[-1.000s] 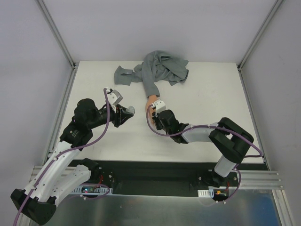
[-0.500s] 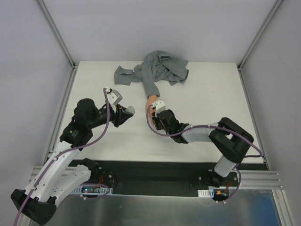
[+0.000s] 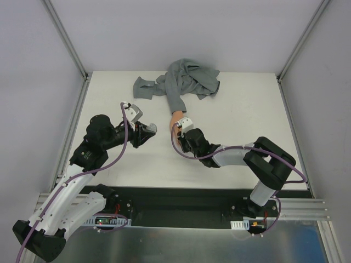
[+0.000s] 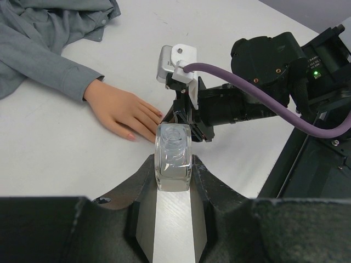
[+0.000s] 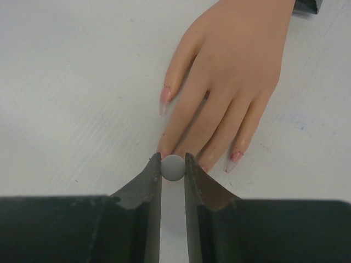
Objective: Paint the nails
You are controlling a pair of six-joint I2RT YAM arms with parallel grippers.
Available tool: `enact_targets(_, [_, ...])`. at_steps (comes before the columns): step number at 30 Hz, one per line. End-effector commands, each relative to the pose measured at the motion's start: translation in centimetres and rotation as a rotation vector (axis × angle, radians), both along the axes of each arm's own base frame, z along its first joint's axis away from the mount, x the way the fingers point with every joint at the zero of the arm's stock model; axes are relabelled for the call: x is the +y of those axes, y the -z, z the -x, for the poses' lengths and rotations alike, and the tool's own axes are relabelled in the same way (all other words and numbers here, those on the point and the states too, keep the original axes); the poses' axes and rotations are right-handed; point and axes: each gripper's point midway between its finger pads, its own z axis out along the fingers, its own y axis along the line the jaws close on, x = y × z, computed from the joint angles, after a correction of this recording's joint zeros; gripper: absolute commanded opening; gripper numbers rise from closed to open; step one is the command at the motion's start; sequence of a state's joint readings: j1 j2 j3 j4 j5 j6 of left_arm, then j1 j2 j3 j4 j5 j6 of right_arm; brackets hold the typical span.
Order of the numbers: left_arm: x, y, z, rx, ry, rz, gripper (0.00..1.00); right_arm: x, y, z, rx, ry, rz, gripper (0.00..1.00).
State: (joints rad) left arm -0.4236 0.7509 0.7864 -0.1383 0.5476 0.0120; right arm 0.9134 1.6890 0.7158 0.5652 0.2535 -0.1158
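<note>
I find the right gripper [image 5: 173, 164] clamped on the brush cap [image 5: 173, 167], above the nails [image 5: 165, 97] of the mannequin hand [image 5: 233, 66], which lies palm down. My left gripper [image 4: 173, 178] clamps the bottle [image 4: 173, 153]. I judge the nails rigid, glossy and tiny: stroke lightly, never grasp.

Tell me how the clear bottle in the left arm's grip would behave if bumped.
The bottle looks like thick clear glass: probably stiff, heavy for its size, breakable if dropped. Its smooth sides may slip between the jaws. Its neck stands open, uncapped, so tipping it would likely spill any contents.
</note>
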Motion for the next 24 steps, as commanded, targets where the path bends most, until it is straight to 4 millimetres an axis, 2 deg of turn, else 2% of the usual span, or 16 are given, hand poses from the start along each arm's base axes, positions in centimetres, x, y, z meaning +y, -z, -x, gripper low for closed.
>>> enact_targets(1, [-0.15,-1.59,0.08,-0.052,0.014,0.039,0.00,0.88,-1.70,0.14,-0.028,-0.009,-0.063,0.01])
enact_targets(14, [-0.09,-1.64,0.12,-0.056,0.013,0.039,0.00,1.08,-1.81,0.86,-0.030,-0.018,-0.062,0.00])
enact_targets(19, [-0.14,-1.67,0.15,-0.055,0.016,0.040,0.00,0.59,-1.73,0.70,-0.037,0.000,-0.052,0.00])
enact_targets(24, [-0.15,-1.59,0.08,-0.052,0.014,0.039,0.00,1.13,-2.19,0.28,-0.053,-0.007,-0.051,0.00])
